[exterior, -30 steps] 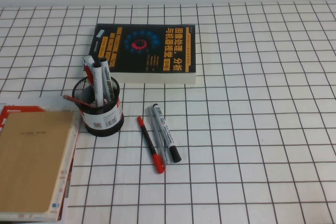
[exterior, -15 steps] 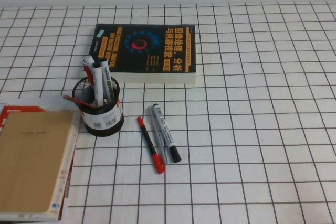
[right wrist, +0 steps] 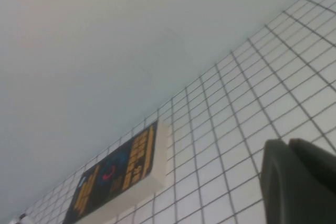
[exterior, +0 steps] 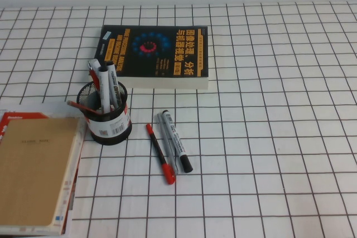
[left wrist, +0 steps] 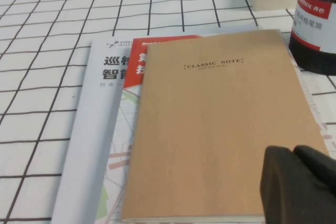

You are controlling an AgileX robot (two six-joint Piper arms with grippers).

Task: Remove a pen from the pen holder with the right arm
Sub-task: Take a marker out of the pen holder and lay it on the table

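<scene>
A black mesh pen holder stands left of centre on the gridded table, with several pens sticking up out of it. A red pen and a grey marker with a black cap lie on the table just to its right. Neither arm shows in the high view. My left gripper hovers shut over a tan notebook, with the pen holder beyond it. My right gripper is shut and empty, raised and facing the far wall and the dark book.
A dark book with yellow lettering lies behind the holder. The tan notebook sits on a stack of leaflets at the front left. The gridded cloth covers the whole visible table.
</scene>
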